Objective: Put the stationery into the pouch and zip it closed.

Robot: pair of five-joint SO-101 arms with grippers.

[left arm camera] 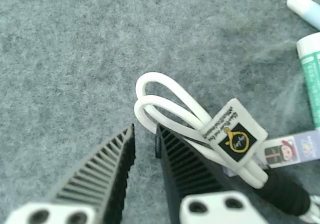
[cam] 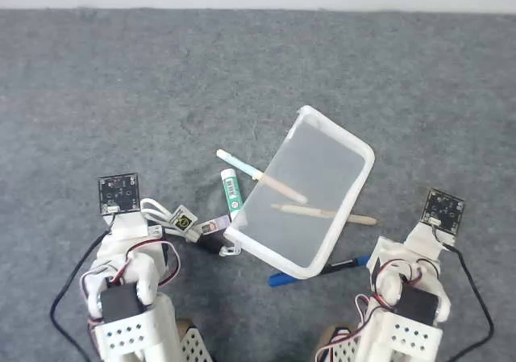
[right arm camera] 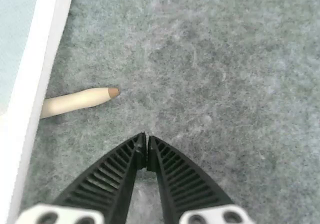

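White-rimmed pouch [cam: 339, 131] lies mid-frame, glue stick [cam: 232, 191] outside at its left. My left gripper [left arm camera: 145, 129] is slightly open, empty, beside the cord loop [left arm camera: 150, 100], probably to anchor the pouch. My right gripper [right arm camera: 146, 136] is closed on nothing, near the pencil [right arm camera: 75, 100].

Translucent white-edged pouch [cam: 322, 160] tilted, 2 wooden pencils [cam: 282, 186] across it, green tube [cam: 232, 191] beside, blue pen [cam: 282, 279] at edge
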